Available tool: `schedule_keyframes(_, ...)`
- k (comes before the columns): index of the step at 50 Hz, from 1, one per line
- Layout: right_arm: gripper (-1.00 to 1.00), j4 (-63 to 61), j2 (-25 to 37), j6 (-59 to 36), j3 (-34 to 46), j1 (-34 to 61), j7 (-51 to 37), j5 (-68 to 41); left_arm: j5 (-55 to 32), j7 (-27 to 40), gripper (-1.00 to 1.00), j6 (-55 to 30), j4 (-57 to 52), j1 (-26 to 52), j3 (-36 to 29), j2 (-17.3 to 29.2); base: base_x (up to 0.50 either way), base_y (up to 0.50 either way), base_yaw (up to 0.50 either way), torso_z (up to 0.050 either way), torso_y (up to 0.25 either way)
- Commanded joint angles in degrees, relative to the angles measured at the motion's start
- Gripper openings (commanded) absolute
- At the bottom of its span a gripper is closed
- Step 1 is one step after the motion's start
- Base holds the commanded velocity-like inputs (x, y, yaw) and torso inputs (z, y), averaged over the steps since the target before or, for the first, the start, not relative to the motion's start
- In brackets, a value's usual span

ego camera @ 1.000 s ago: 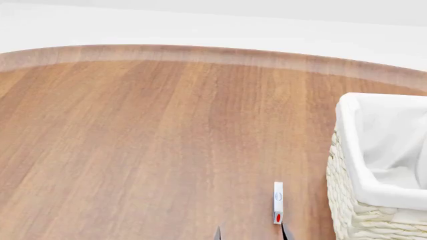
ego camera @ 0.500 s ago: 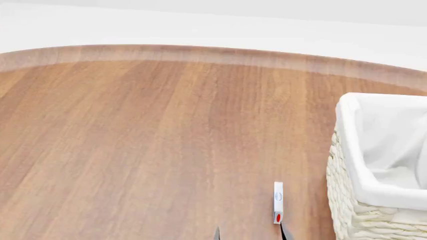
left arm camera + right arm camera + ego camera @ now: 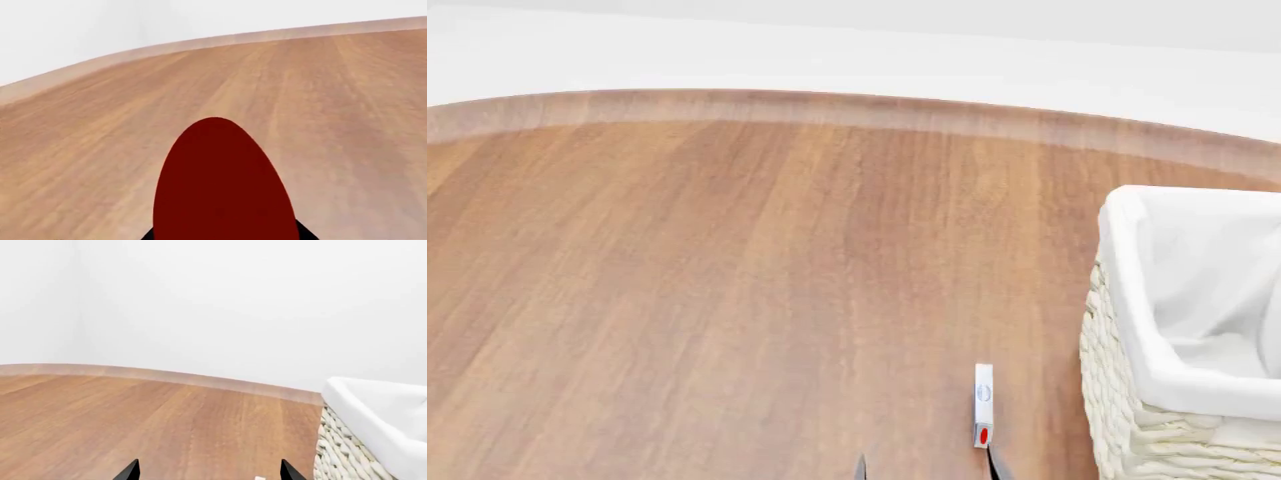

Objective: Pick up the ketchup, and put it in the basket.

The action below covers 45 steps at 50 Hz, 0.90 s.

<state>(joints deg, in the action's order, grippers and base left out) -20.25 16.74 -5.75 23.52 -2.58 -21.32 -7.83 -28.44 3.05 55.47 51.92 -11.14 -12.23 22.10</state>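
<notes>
1. While the left wrist view showed little but table (image 3: 333,100), a dark red rounded body, seemingly the ketchup (image 3: 223,185), filled the left claw (image 3: 223,235). Black fingertips flanked it closely, so it looked gripped, its long axis probably running along the fingers.
2. Head view: the basket (image 3: 1121,300) sat far right. No ketchup showed, only the right claw's (image 3: 928,468) tips.
3. Right wrist view: that claw stood wide and empty, near the basket. The ketchup likely had to travel rightward.

My right hand (image 3: 208,471) is held low with its two dark fingertips (image 3: 131,471) spread wide apart and nothing between them. In the head view only those tips show. My left hand cannot be made out.
</notes>
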Motion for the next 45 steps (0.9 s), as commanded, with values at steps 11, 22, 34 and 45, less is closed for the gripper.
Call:
schedule_keyframes(11,1.00,-0.2,0.4,0.0,0.4,0.0,-0.4,-0.2,-2.6,9.2,-1.00,-15.2,-27.5,-6.3,-0.5,7.5,0.00,0.00,0.00,0.000,0.000)
schedule_keyframes(22,1.00,-0.3,0.5,0.0,0.5,0.0,-0.6,-0.3,-2.1,16.7,-1.00,-25.0,-45.3,-8.4,-0.3,13.9,0.00,0.00,0.00,0.000,0.000)
schedule_keyframes(34,1.00,-0.3,0.7,0.0,0.6,0.2,-0.8,-0.6,-5.6,19.9,-1.00,-35.7,-58.2,-6.2,-0.5,20.8,0.00,0.00,0.00,0.000,0.000)
schedule_keyframes(45,1.00,-0.3,0.9,0.1,0.5,0.3,-1.0,-0.9,-10.3,20.7,-1.00,-45.4,-67.2,-0.5,-1.6,26.0,0.00,0.00,0.00,0.000,0.001)
